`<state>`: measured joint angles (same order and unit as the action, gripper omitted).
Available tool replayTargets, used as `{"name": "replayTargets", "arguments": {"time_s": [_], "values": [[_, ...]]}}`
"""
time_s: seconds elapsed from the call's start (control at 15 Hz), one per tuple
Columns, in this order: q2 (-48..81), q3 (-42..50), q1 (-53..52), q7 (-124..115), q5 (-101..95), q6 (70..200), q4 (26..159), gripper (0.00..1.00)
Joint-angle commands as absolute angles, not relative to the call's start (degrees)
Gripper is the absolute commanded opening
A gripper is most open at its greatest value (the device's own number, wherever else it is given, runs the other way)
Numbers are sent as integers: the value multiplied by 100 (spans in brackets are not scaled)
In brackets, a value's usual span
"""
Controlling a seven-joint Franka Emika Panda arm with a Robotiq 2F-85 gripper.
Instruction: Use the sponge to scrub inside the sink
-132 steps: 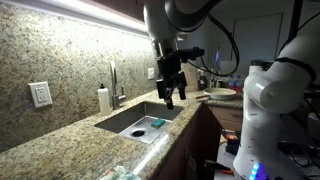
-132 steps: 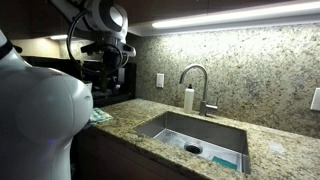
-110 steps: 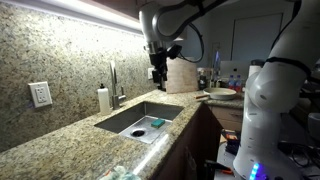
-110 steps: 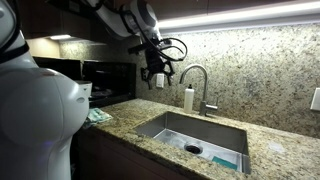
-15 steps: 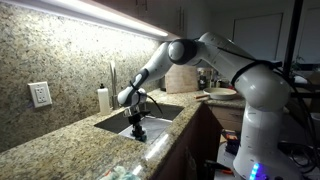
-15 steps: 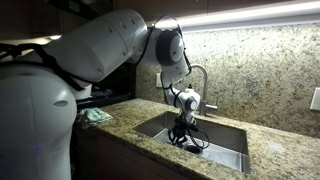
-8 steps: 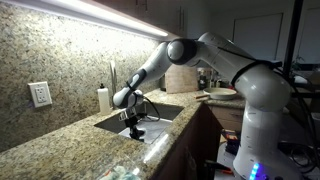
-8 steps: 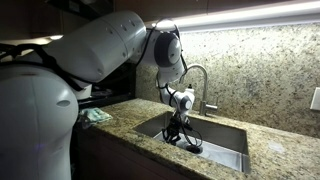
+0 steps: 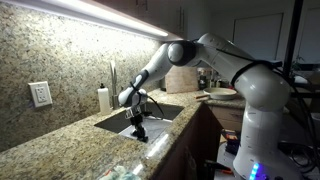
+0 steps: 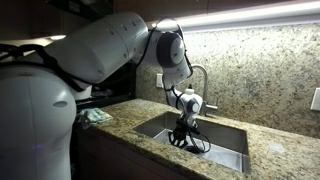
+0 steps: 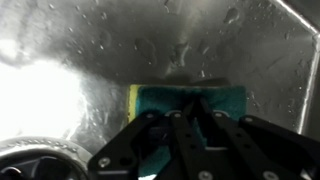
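1. Sponge: a teal block with a yellow strip along its left edge. It lies flat on the wet steel floor of the sink, near where the floor bends up into a wall at the right of the wrist view. In both exterior views it is hidden and cannot be made out.
2. To its left in the wrist view, a bright glare sits on the steel. The dark drain shows at the lower left corner, close beside the sponge.
3. The fingers enter from the bottom of the wrist view and draw together on the middle of the sponge. They look clamped on it, with teal showing on both sides of them.
4. It should handle as a light, soft, springy block that is wet and so slides easily on steel. The best hold is across the middle, where the fingers are now. A grip near one end would likely let it swivel during a stroke. Pressing too hard could squash it until the fingertips scrape the basin.
5. In an exterior view, a white soap bottle and then a chrome faucet stand at the back edge of the granite tabletop. The arm bends down from the right into the basin.
6. Judging by this, scrubbing is under way. The floor towards the drain looks the natural direction for the next stroke.
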<state>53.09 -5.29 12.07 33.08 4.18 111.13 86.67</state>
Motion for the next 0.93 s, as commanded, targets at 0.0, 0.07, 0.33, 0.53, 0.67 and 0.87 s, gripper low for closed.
{"name": "replayTargets", "arguments": {"time_s": [0.0,0.07,0.33,0.53,0.67,0.87], "values": [[5579,-174,1547,3285,357,11223,8497,9],[5580,-99,1629,3267,347,11204,8438,9],[5713,256,1993,3175,306,11246,8001,10],[5891,391,2252,3077,370,11313,7533,9],[5989,337,2358,2986,415,11291,7272,9],[5971,185,2261,2967,387,11323,7254,9]]}}
